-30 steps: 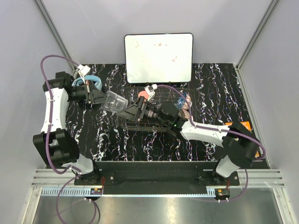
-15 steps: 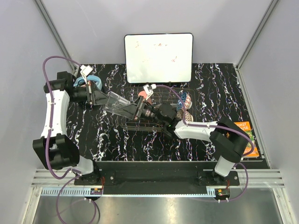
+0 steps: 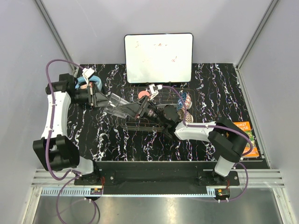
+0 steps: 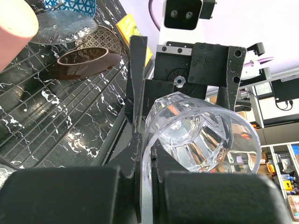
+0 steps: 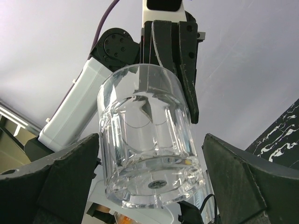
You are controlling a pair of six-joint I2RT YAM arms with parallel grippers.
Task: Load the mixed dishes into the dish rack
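My left gripper [image 3: 107, 100] is shut on the rim of the clear glass mug [image 3: 117, 104], holding it in the air left of the dish rack [image 3: 140, 125]. The left wrist view shows the mug's rim [image 4: 148, 154] pinched between the left fingers. My right gripper [image 3: 132, 109] is open, with a finger on each side of the mug's base [image 5: 152, 182] and a gap on both sides. In the rack sit the pink cup [image 3: 144, 94], the blue patterned bowl [image 3: 186, 98] and the beige patterned bowl [image 3: 189, 117]. A clear glass dish [image 4: 60, 25] lies by the bowls.
A white whiteboard [image 3: 159, 57] stands at the back behind the rack. Light-blue headphones [image 3: 88, 82] lie at the far left, behind my left gripper. An orange and yellow card [image 3: 246, 139] lies at the table's right edge. The table is black marble.
My right gripper has barely moved, and its open fingers still flank the mug's base. My left gripper has shifted the mug slightly, still shut on its rim.
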